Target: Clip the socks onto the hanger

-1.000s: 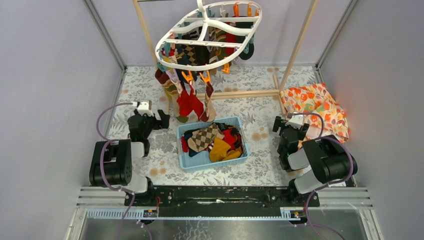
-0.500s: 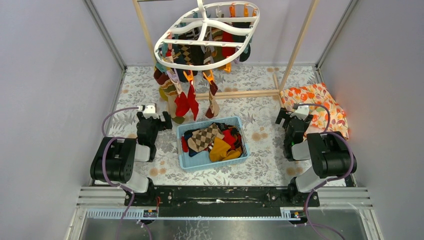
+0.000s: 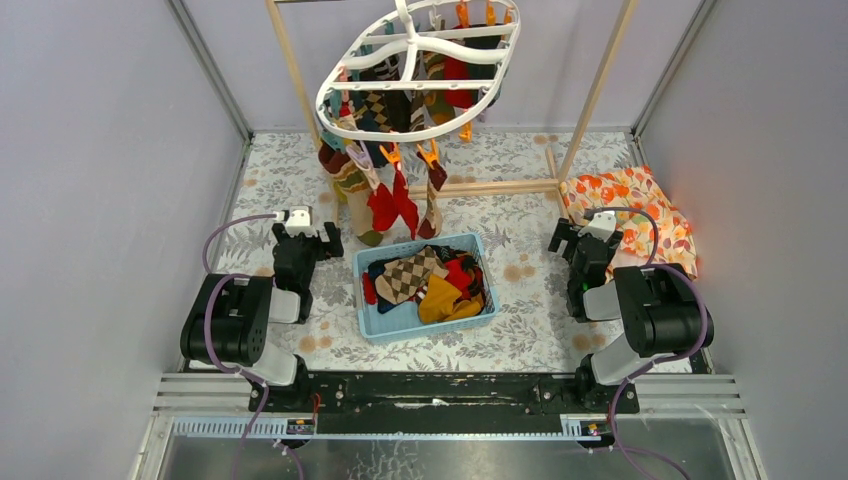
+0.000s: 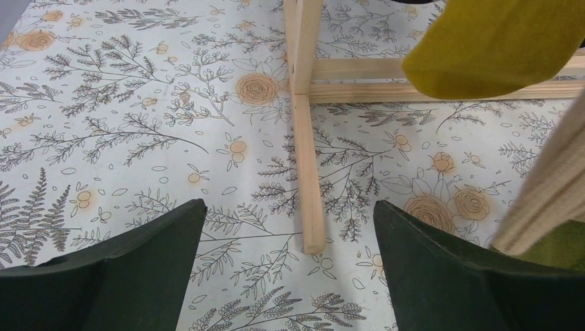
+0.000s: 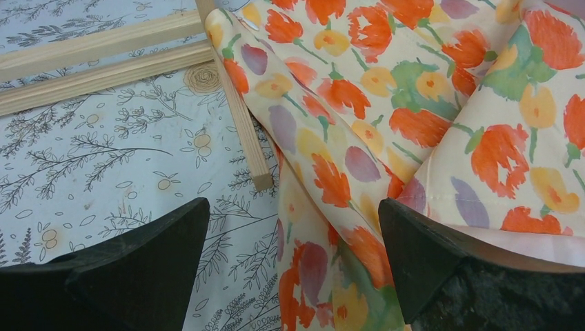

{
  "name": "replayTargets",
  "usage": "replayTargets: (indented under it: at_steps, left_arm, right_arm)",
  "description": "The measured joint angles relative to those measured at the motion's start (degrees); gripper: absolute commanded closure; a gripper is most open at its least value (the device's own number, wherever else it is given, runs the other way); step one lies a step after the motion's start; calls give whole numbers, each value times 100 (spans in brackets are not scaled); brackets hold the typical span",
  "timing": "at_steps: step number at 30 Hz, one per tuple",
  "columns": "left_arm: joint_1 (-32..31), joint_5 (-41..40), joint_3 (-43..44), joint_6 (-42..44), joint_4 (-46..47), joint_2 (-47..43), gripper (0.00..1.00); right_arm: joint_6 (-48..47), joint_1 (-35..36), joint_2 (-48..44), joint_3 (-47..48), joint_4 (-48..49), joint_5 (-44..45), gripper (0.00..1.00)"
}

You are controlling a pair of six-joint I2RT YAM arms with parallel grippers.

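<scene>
The white oval hanger [image 3: 412, 84] hangs from the wooden frame at the back, with several socks [image 3: 385, 205] clipped under it, red, striped and dark ones among them. More socks [image 3: 425, 282], argyle, mustard and red, lie heaped in the blue basket [image 3: 372, 326]. My left gripper [image 3: 305, 240] rests open and empty left of the basket, over the frame's foot [image 4: 308, 186]. A hanging mustard sock [image 4: 493, 48] and a tan striped one [image 4: 552, 186] show in the left wrist view. My right gripper [image 3: 583, 240] is open and empty at the floral cloth's edge [image 5: 359, 172].
The wooden rail frame [image 3: 480, 186] stands on the patterned mat, its foot bar [image 5: 245, 131] ending near the right gripper. An orange floral cloth [image 3: 635, 215] lies crumpled at the right. Grey walls close in on both sides.
Both wrists turned a little beside the basket in the first half second, then stayed still. The hanger and its socks keep swinging, now shifted slightly right.
</scene>
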Motion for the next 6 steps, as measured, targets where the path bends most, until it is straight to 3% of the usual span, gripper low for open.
replayTargets:
  at_steps: [6]
  left_arm:
    - [-4,-2,0,13,-2,4,1]
  right_arm:
    - [15,-4,0,0,0,-2,0]
